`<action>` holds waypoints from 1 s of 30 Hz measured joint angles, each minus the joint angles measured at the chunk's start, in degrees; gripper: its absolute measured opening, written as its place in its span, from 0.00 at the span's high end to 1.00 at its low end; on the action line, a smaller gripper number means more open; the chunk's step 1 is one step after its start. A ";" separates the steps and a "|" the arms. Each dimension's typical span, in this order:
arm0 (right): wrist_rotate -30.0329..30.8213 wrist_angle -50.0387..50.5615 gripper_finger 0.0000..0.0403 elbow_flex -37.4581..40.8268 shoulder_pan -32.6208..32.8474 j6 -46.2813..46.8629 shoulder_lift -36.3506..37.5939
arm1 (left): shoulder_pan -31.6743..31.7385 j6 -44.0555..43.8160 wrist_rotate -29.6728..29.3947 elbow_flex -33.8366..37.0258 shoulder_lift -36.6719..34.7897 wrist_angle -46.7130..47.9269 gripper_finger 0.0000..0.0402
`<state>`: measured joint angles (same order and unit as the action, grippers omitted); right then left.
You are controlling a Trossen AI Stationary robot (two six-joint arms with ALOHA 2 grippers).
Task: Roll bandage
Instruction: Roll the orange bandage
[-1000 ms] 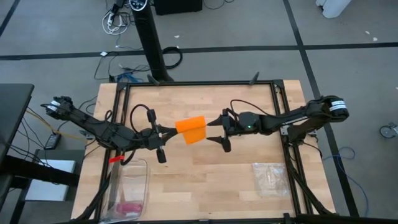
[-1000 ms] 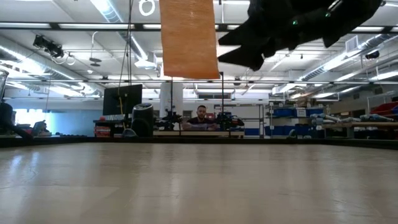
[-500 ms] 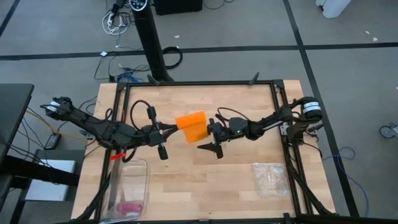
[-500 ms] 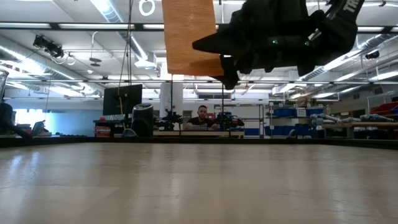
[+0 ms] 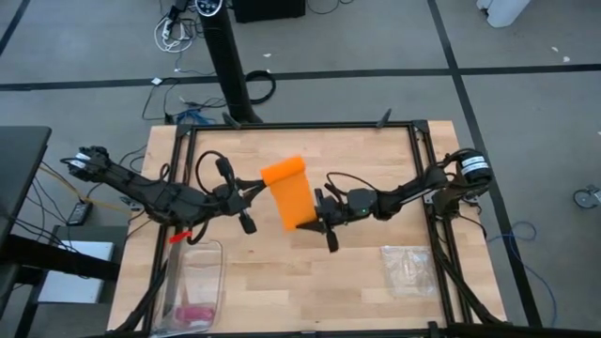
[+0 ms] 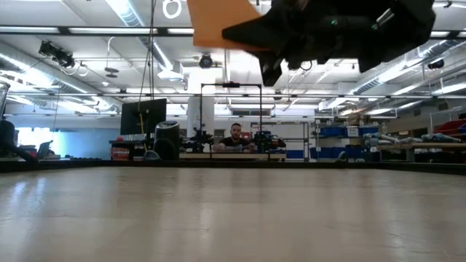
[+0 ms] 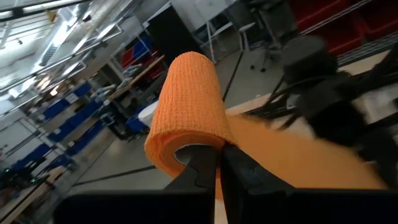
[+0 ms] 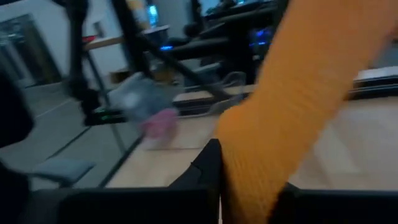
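The orange bandage [image 5: 289, 195] is held above the table's middle, part roll, part loose strip. Its rolled end [image 7: 186, 106] sits on my left gripper [image 5: 264, 186], which reaches in level from the table's left and is shut. The loose strip [image 7: 298, 158] runs from the roll toward the near edge, to my right gripper [image 5: 313, 222]. That gripper comes from the table's right and is shut on the strip's free end [image 8: 267, 130]. In the low view the bandage [image 6: 218, 25] and the right gripper [image 6: 273, 44] show at the top, well above the tabletop. My left gripper's shut fingers [image 7: 208, 168] reach level, from the table's left, into the roll's open end [image 7: 180, 154]. The roll is wound around their tips and hides what lies between them. The roll is lifted clear of the table, its axis along the fingers. My right gripper pinches the strip's free end [image 8: 245, 165] between its two fingers, coming level from the table's right and lying across the strip. The strip runs flat and stretched from there to the roll, clear of the table.
A clear plastic bag [image 5: 408, 269] lies near the table's right front. A clear container [image 5: 199, 277] at the left front holds a small pink bundle [image 5: 193, 313]. A black frame [image 5: 300, 125] rims the table. A person [image 6: 234, 135] sits far behind.
My right gripper has moved toward the table's left and near edge and a little down, and has shut on the strip's hanging end. That end, which hung straight below the roll, is now drawn out toward the near edge. The roll stays on my left gripper.
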<state>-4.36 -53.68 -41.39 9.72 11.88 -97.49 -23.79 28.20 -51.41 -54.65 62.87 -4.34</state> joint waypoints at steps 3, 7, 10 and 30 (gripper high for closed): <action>-0.22 1.25 0.99 0.00 2.77 0.36 1.36 | 1.73 -0.19 0.01 0.34 0.00 -0.16 0.97; -0.16 2.77 0.99 0.00 6.67 0.96 3.50 | 5.33 -1.35 0.05 2.32 0.00 -0.07 0.97; 0.92 3.03 0.99 0.00 9.16 -0.40 5.75 | 8.52 -1.86 0.08 4.52 0.00 -0.08 0.97; 15.68 26.27 1.00 -19.23 9.12 -17.17 17.03 | 14.24 -6.38 11.94 17.55 2.42 -4.10 0.97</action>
<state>11.32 -27.42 -60.61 18.83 -5.29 -80.47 -9.55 21.82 -39.46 -37.10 65.29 -8.44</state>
